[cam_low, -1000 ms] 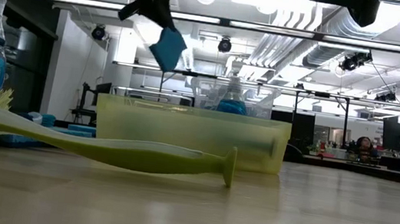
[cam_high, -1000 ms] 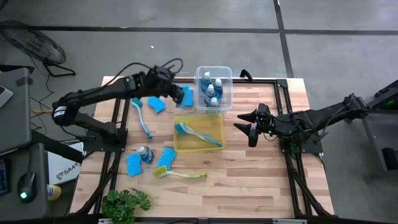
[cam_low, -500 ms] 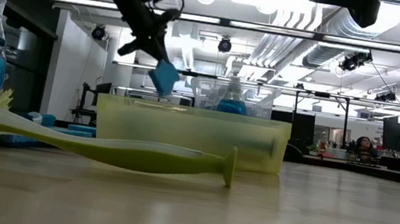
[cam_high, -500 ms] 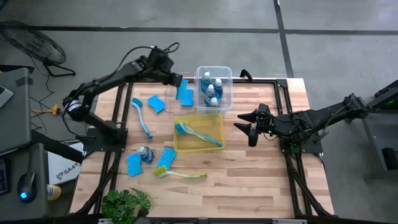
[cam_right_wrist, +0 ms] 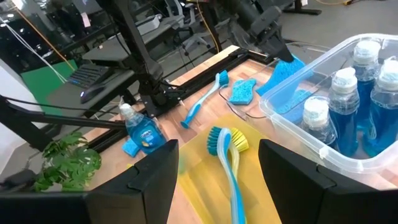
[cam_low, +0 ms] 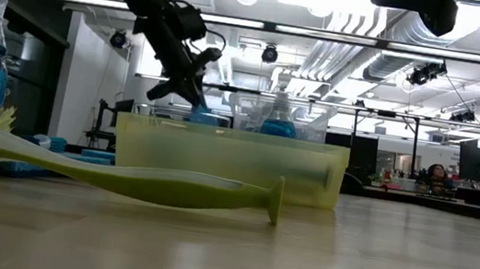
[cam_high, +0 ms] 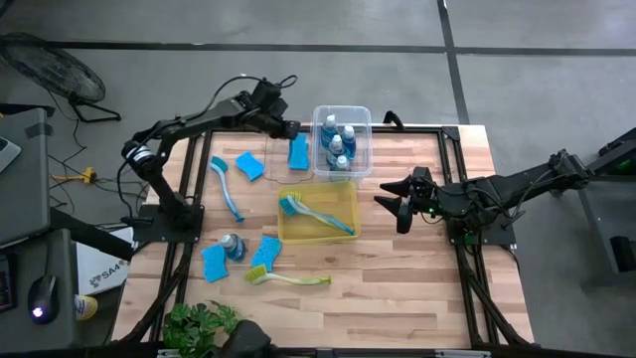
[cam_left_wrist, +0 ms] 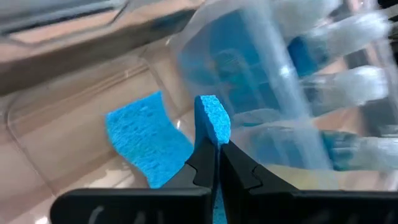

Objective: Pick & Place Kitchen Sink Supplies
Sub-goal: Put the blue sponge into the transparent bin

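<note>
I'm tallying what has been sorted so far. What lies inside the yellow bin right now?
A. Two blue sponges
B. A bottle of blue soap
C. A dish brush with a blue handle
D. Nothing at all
C: the high view shows a blue-handled dish brush lying diagonally in the yellow bin, with no sponge or bottle beside it there.

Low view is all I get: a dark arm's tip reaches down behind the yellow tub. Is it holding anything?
Observer: Yes. The left end effector is shut on a blue sponge, pinched edge-up.
Operator: Where over the table is that?
Observer: From above, just beside the clear bin that holds the bottles, on the left arm's side.
Operator: And the other arm?
Observer: The right end effector hangs open and holds nothing, to the right of the yellow bin.
</note>
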You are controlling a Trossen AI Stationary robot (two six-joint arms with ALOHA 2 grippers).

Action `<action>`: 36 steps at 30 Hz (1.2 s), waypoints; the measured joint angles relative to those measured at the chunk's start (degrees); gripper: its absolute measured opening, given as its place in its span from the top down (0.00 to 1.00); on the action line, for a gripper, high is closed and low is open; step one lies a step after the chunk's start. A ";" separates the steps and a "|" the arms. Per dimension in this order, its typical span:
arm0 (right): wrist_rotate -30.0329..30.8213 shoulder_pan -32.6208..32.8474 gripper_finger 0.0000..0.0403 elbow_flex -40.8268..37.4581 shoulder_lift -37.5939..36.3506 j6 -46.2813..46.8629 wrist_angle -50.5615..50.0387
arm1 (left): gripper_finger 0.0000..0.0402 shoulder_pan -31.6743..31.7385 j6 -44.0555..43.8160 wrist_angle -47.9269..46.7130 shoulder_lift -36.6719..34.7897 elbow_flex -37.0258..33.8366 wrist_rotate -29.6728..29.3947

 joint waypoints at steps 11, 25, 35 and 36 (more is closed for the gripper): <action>-0.01 0.00 0.46 0.00 0.00 2.34 -1.13 | 1.00 -0.06 -3.01 3.15 5.34 -0.01 -0.46; -0.04 0.00 0.46 0.00 0.04 2.62 -1.17 | 0.92 -0.06 -6.89 3.23 5.89 -0.01 -2.98; -0.06 0.00 0.46 0.00 0.04 2.62 -1.19 | 0.72 -0.06 -6.69 2.51 5.89 0.00 -2.48; -0.10 0.00 0.46 0.00 0.04 2.60 -1.19 | 0.70 -0.06 -6.64 2.52 5.89 0.01 -2.40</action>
